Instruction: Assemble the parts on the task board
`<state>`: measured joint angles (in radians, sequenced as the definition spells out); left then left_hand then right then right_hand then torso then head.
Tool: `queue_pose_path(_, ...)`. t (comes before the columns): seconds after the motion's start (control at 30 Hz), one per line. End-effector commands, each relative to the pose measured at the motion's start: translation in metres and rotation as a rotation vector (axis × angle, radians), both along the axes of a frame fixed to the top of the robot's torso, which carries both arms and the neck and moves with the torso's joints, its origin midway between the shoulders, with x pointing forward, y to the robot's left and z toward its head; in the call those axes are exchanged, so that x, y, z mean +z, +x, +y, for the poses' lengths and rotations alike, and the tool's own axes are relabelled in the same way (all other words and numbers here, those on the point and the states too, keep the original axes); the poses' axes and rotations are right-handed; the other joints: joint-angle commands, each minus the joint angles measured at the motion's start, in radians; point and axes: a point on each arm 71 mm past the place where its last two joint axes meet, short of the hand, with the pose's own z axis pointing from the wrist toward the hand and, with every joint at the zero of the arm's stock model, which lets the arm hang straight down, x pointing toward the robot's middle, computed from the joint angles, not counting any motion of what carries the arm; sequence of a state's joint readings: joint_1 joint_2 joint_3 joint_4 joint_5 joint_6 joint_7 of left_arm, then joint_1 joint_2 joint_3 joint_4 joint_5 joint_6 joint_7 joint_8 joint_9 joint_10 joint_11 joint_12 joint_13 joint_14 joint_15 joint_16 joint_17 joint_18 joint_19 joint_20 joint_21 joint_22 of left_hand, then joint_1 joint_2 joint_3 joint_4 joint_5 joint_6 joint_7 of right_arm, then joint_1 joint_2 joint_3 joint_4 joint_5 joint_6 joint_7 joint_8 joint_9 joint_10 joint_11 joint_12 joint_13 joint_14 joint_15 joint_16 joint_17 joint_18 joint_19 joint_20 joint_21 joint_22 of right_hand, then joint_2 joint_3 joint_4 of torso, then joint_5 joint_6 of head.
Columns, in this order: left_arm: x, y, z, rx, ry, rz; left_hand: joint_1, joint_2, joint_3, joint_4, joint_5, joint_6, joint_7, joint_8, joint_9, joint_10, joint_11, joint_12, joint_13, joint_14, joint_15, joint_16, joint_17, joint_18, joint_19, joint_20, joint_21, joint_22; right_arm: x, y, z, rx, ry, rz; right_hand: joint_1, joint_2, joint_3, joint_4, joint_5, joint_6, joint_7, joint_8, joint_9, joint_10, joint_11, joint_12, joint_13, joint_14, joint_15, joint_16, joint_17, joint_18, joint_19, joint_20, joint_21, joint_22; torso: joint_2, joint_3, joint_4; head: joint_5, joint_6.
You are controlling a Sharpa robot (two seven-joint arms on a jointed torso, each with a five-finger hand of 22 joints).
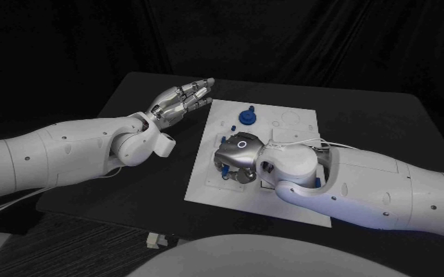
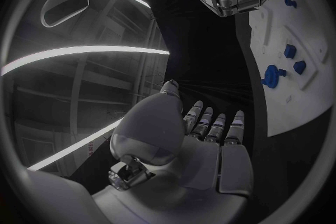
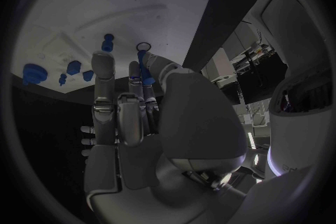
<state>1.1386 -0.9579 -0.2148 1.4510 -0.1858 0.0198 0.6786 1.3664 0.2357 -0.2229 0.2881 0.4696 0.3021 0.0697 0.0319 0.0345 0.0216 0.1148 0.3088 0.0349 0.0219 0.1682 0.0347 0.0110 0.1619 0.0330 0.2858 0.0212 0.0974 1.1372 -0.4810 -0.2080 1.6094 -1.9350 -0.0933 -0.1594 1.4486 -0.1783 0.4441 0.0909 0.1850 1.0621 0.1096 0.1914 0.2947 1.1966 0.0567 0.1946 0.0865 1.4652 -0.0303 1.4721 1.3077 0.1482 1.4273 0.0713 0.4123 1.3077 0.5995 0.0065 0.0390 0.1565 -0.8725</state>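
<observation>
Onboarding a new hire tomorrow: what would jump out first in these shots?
First the right hand, low over the middle of the white task board, pinching a slim blue part between its fingertips in the right wrist view. Next the left hand, fingers spread and holding nothing, above the black table just off the board's far left corner. Then the round blue part near the board's far edge.
</observation>
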Motion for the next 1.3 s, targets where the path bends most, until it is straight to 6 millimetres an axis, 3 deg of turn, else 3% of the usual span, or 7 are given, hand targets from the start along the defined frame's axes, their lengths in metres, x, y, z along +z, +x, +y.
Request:
queue_pose_path(0.03, 0.0071, -0.0012, -0.0015, -0.010, -0.068, -0.082, 0.010, 0.002, 0.006, 0.000, 0.006, 0.003, 0.005, 0.005, 0.001, 0.001, 0.007, 0.005, 0.001, 0.000, -0.006, 0.006, 0.002, 0.013, 0.001, 0.005, 0.004, 0.001, -0.0008, -0.0020, 0.0000, 0.000, -0.007, -0.005, -0.002, 0.000, -0.002, -0.007, 0.004, 0.003, 0.007, 0.004, 0.000, 0.007, -0.002, 0.001, 0.001, 0.048, 0.006, 0.004, 0.020, 0.004, 0.001, 0.001, -0.005, 0.055, 0.000, 0.0001, 0.0001, 0.001, 0.000)
queue_pose_path(0.97, 0.0070, -0.0015, -0.0013, -0.013, -0.071, -0.080, 0.011, 0.005, 0.007, 0.000, 0.007, 0.001, 0.008, 0.004, 0.001, 0.000, 0.007, 0.003, 0.001, -0.001, -0.005, 0.006, 0.001, 0.012, 0.001, 0.005, 0.004, 0.001, -0.0072, -0.0013, -0.0048, -0.034, -0.038, 0.006, 0.002, 0.004, -0.005, -0.021, 0.007, -0.010, 0.014, -0.012, -0.002, -0.003, 0.004, -0.004, 0.002, 0.044, 0.012, 0.000, 0.011, 0.010, -0.012, 0.002, -0.055, 0.047, 0.000, -0.0001, 0.0003, -0.001, 0.000)
queue_pose_path(1.13, 0.0069, -0.0014, -0.0018, -0.014, -0.071, -0.080, 0.011, 0.005, 0.007, 0.000, 0.007, 0.001, 0.008, 0.004, 0.001, 0.000, 0.007, 0.003, 0.001, -0.001, -0.005, 0.006, 0.001, 0.012, 0.001, 0.005, 0.004, 0.001, -0.0093, -0.0013, -0.0046, -0.036, -0.047, 0.011, -0.001, 0.003, -0.009, -0.028, 0.006, -0.037, 0.016, -0.033, -0.008, -0.027, 0.008, -0.013, 0.001, 0.039, 0.014, -0.005, -0.001, 0.016, -0.025, 0.003, -0.099, 0.040, 0.000, -0.0001, 0.0000, -0.001, 0.000)
queue_pose_path(1.17, 0.0069, -0.0014, -0.0018, -0.015, -0.071, -0.080, 0.012, 0.006, 0.008, 0.001, 0.008, -0.001, 0.008, 0.004, 0.001, 0.000, 0.007, 0.003, 0.001, -0.001, -0.004, 0.006, 0.001, 0.012, 0.001, 0.005, 0.004, 0.001, -0.0097, -0.0013, -0.0047, -0.036, -0.047, 0.011, -0.006, 0.001, -0.011, -0.028, 0.003, -0.069, 0.020, -0.054, -0.016, -0.045, 0.011, -0.019, -0.001, 0.036, 0.015, -0.007, -0.006, 0.017, -0.029, 0.004, -0.108, 0.039, 0.000, -0.0001, 0.0000, -0.001, 0.000)
queue_pose_path(1.3, 0.0068, -0.0011, -0.0012, -0.013, -0.070, -0.080, 0.012, 0.006, 0.008, 0.001, 0.008, -0.001, 0.008, 0.004, 0.001, 0.000, 0.007, 0.003, 0.001, -0.001, -0.004, 0.006, 0.001, 0.012, 0.001, 0.005, 0.004, 0.001, -0.0106, -0.0012, -0.0054, -0.036, -0.046, 0.013, -0.014, -0.002, -0.011, -0.030, -0.001, -0.117, 0.023, -0.088, -0.034, -0.086, 0.019, -0.030, -0.003, 0.032, 0.015, -0.011, -0.014, 0.019, -0.034, 0.005, -0.125, 0.036, 0.000, 0.0000, -0.0001, 0.000, 0.000)
